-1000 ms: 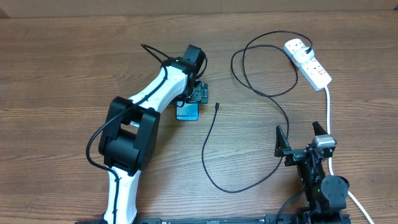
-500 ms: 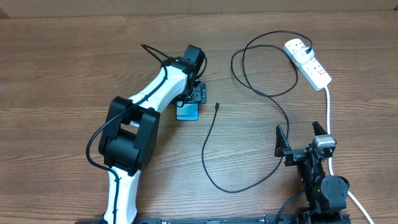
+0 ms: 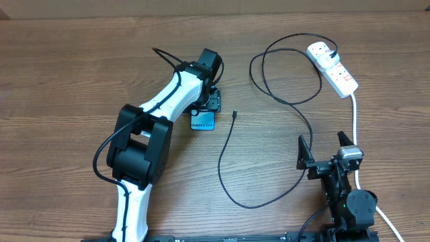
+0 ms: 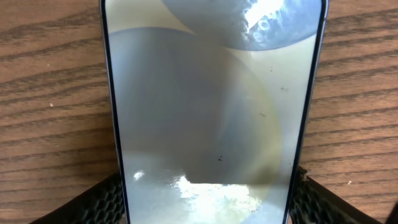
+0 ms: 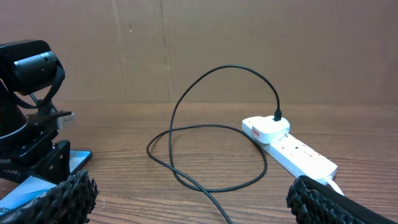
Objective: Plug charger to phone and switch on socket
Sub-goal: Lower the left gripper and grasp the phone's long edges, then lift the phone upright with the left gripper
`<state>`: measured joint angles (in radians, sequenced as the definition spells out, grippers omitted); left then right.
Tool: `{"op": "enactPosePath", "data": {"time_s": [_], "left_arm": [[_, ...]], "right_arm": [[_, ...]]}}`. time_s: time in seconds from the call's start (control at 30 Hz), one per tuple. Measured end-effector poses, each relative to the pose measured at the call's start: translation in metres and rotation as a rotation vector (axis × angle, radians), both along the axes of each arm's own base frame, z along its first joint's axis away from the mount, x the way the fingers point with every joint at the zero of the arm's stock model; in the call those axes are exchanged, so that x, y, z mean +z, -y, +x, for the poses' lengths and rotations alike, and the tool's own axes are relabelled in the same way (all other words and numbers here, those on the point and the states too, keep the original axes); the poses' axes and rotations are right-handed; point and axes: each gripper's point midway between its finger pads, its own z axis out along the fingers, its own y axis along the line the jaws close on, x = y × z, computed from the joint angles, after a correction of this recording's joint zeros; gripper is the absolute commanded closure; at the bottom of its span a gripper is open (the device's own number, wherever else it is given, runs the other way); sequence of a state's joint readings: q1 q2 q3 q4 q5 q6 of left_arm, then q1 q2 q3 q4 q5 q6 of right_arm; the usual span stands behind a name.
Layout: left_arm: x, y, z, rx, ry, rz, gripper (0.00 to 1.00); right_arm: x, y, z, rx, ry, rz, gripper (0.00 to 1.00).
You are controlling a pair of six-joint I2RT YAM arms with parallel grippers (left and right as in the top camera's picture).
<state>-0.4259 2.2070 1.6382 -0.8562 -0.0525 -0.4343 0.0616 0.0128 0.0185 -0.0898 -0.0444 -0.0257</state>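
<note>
Nothing of the task is finished yet, as I read it. The charger point(image 3: 220, 165) has its white plug point(image 3: 321, 50) seated in the far end of the socket point(image 3: 339, 72), which lies at the far right of the table point(image 3: 67, 67). That outlet is the only thing here holding anything, and I see no trays or bins. The cable's small black connector point(image 3: 234, 115) lies loose on the wood, just right of the phone point(image 3: 202, 122) but apart from it, so the phone is not plugged in. I can't make out whether the socket's switch is on, so I treat that step as still to do.

The phone lies flat, left of centre, mostly under the left gripper point(image 3: 211, 102). In the left wrist view its pads point(image 4: 99, 199) sit on either side of the phone's near end, right against its edges. I cannot tell whether they are actually pinching it. The right gripper point(image 3: 321, 144) waits near the right edge with jaws spread wide and nothing between them.

Left to do: grasp the connector, mate it with the phone, then press the switch.
</note>
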Motion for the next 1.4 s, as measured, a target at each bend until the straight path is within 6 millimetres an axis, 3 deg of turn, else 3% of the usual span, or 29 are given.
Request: {"op": "enactPosePath", "data": {"time_s": [0.6, 0.83, 1.13, 1.4], "left_arm": [[0.003, -0.006, -0.013, 0.001, -0.092, 0.041, 0.29], [0.016, -0.007, -0.023, 0.01, -0.188, 0.026, 0.3], [0.057, 0.008, -0.025, 0.05, -0.277, -0.167, 0.29], [0.09, 0.035, -0.024, 0.074, -0.381, -0.547, 0.29]], "right_arm": [[0.0, 0.0, 0.0, 0.0, 0.001, 0.0, 0.0], [0.0, 0.0, 0.0, 0.0, 0.0, 0.0, 0.0], [0.0, 0.0, 0.0, 0.0, 0.0, 0.0, 0.0], [0.0, 0.0, 0.0, 0.0, 0.0, -0.001, 0.0]]}}
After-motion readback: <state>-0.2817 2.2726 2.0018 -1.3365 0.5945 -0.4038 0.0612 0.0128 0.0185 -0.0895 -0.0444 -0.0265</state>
